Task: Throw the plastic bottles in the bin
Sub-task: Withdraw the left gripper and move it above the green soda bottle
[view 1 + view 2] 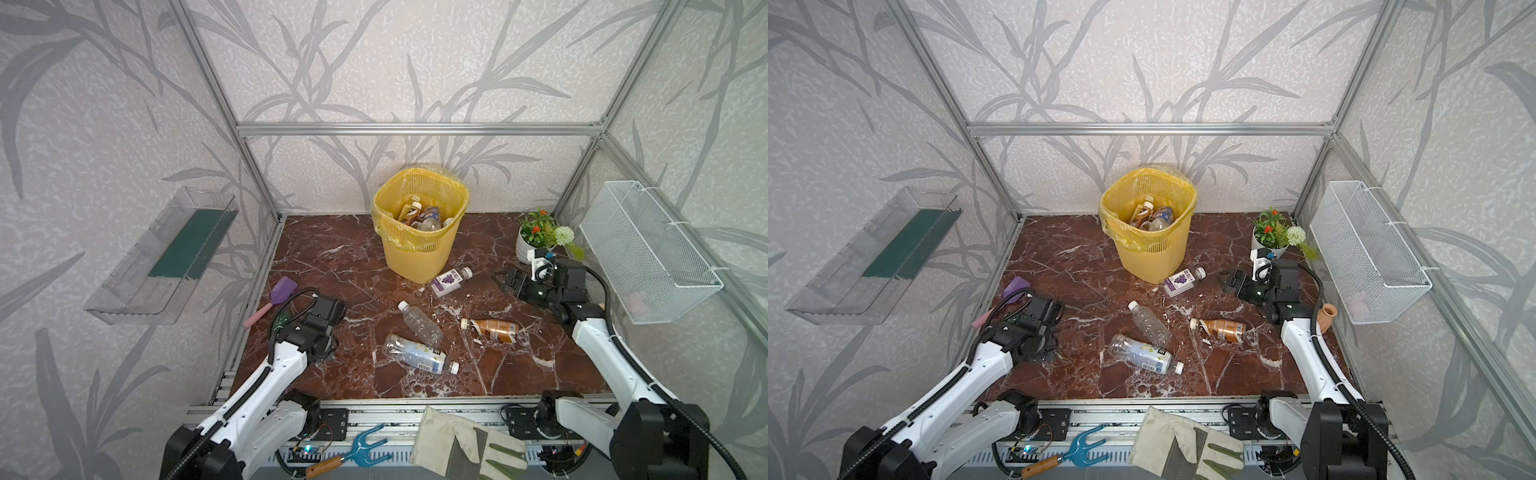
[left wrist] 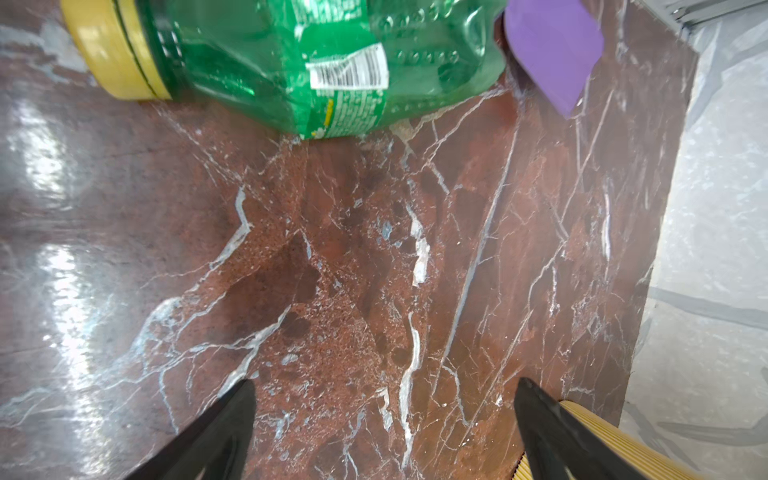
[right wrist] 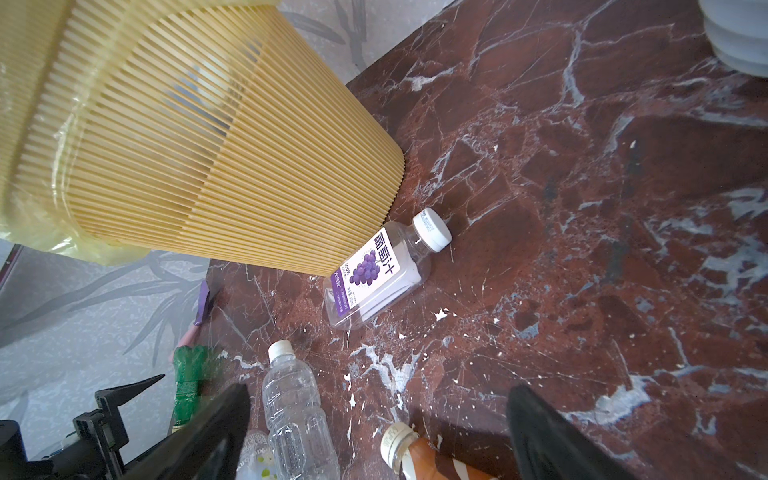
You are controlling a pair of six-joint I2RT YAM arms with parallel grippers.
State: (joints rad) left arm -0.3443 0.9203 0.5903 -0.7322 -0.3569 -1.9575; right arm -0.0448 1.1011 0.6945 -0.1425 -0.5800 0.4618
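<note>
Jaws apart and empty on left claw (image 2: 384,386) and right claw (image 3: 378,392); yellow-capped green plastic bottle (image 2: 332,62) lies at left, just beside purple flat spatula (image 2: 552,54), so I'd move left claw to the left, straddle the label band and clear the spatula.

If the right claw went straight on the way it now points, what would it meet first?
Probably the grape-label bottle lying beside the bin; the right claw is open, and it is well above the table.
</note>
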